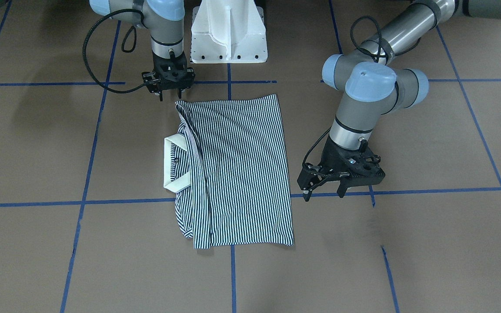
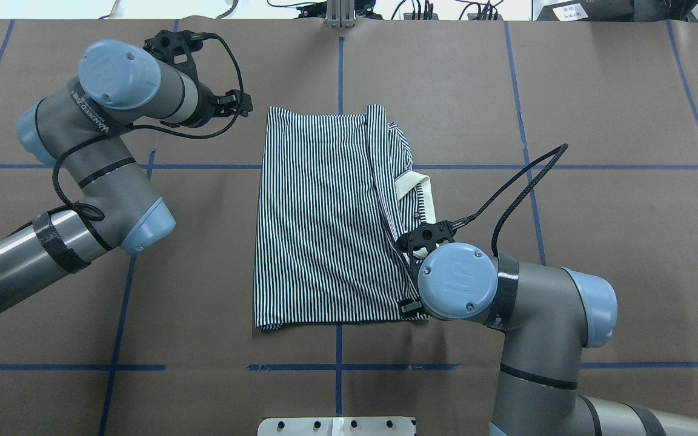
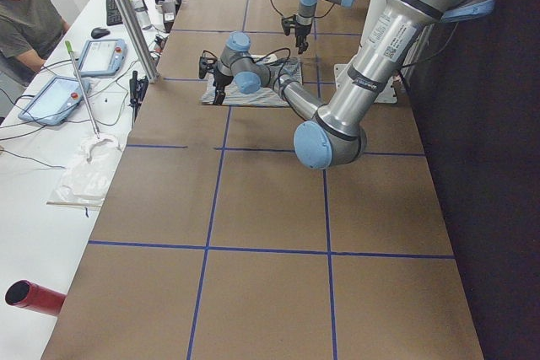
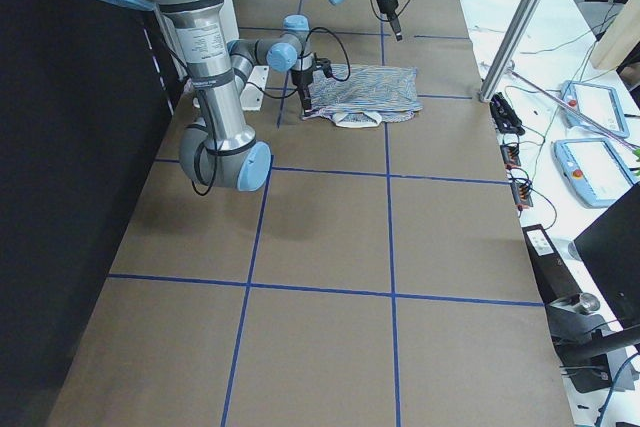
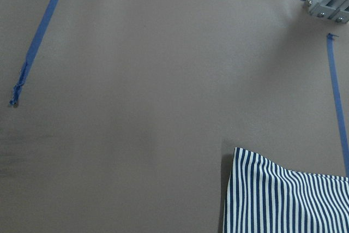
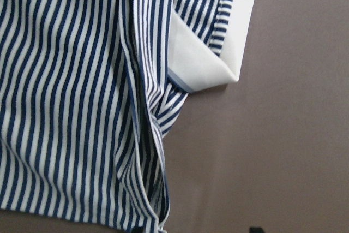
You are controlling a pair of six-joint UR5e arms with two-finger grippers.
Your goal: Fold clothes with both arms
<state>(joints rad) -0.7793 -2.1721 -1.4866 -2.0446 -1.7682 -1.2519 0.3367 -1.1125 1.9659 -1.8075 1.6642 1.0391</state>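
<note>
Left end effector (image 1: 324, 192) first: jaws spread wide, nothing between them, hanging above the table (image 1: 407, 261) off the left edge of the shirt (image 1: 237, 174), clear of the cloth. Its wrist camera looks down on bare brown table, with just one striped corner of the shirt poking in at the lower right. Over to the right end effector (image 1: 170, 92), which is open as well, empty, fingers pointing down, poised right beside the shirt's corner nearest the base (image 1: 228, 39), on the collar side. Whether a fingertip grazes the fabric there, I can't tell. From overhead, the wrist of the right arm (image 2: 537, 315) hides that corner.

The shirt itself lies flat in the middle of the table, folded into a tall rectangle, stripes running along its length. Sides are tucked in — one long fold line runs down the panel near the robot's right. The cream collar (image 1: 173, 163) sticks out past that right edge, and the right wrist view shows it up close, a small dark label inside it. A little fabric bunches along the fold by the collar. The left arm (image 2: 100, 181) reaches in, bent at the elbow. Blue tape lines (image 1: 120, 201) grid the table under it all.
</note>
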